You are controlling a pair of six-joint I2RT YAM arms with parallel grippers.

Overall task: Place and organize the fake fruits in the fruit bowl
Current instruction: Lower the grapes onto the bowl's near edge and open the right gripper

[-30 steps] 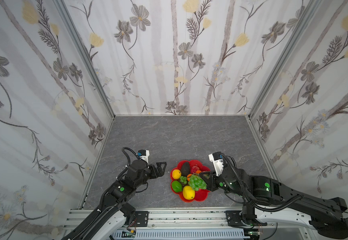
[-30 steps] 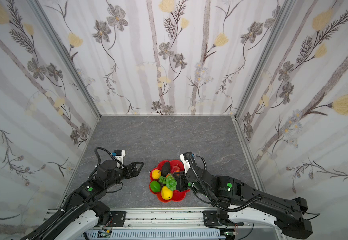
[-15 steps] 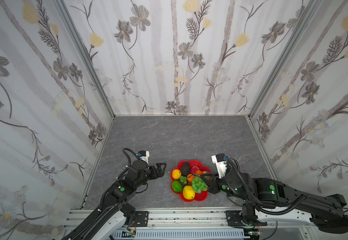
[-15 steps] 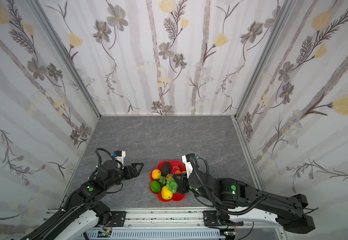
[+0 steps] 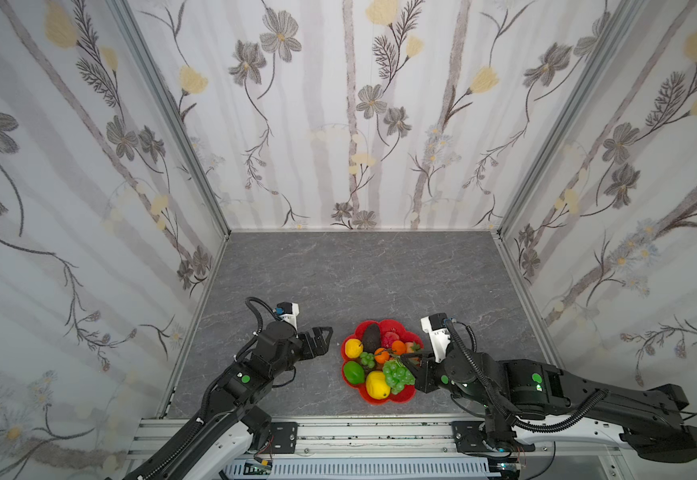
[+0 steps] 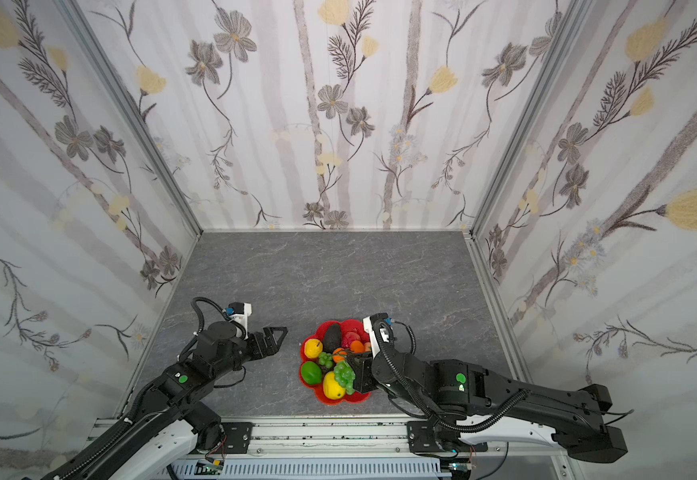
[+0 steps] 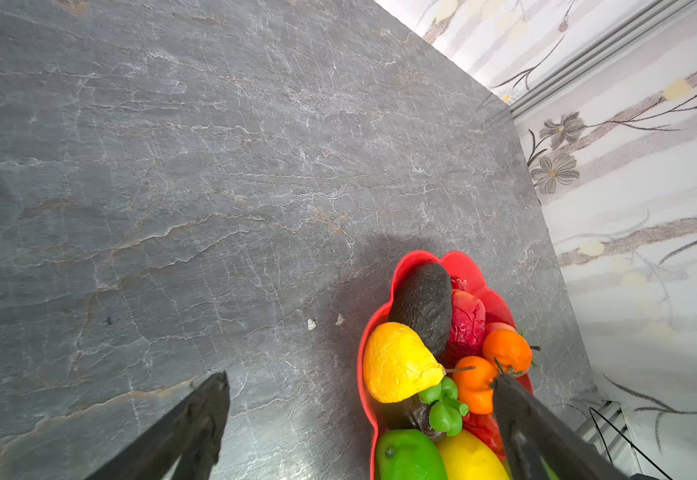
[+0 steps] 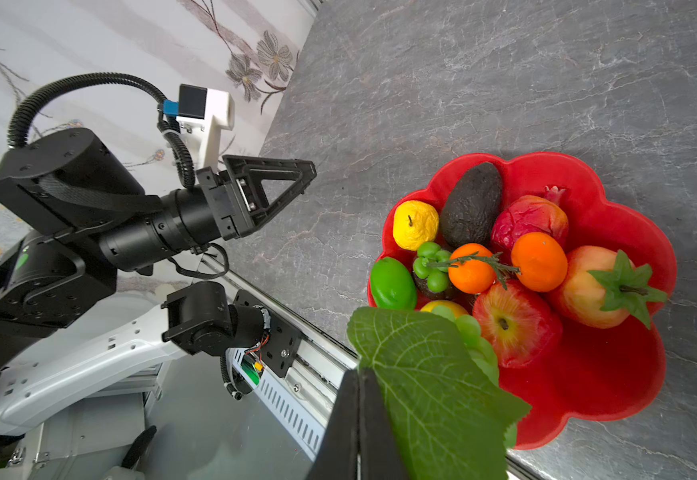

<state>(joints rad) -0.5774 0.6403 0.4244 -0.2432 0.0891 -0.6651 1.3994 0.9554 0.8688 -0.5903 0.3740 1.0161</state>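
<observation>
While the right hand [image 8: 358, 374] is clenched on the leaf [image 8: 430, 386] of the grape bunch [image 5: 397, 375], the bunch hangs over the near side of the fruit bowl [image 8: 596, 399], close against the lemon [image 5: 377, 384]. I cannot tell whether the grapes already rest on anything. The step in hand looks like setting this last piece down. The bowl stands on the bench [image 5: 338, 270] between the two arms. The left hand [image 5: 322, 337] is released, fingers spread wide, hovering over bare bench just beside the bowl.

To do it well, I would lower the bunch into the bare red patch next to the apple [image 8: 513, 324] rather than onto the lemon. A thin leaf is a weak hold, so the move should be slow, and the fingers should part only once the grapes bear their own weight. Then lift straight up, so the stacked fruit is not dragged and the light bowl is not nudged. The left hand is best kept clear.

Counted:
- one bowl, two hands
- two oranges [image 8: 471, 270]
- one pear [image 8: 415, 224], one lemon and one lime [image 8: 392, 284]
- one apple
- one dark red knobbly fruit [image 8: 529, 218]
- one peach-coloured fruit with a green calyx [image 8: 588, 291]
- one avocado [image 8: 471, 205] plainly seen — a dark shape under the small green cluster [image 8: 432, 264] may be a second
- two grape clusters, the held bunch and that small one
</observation>
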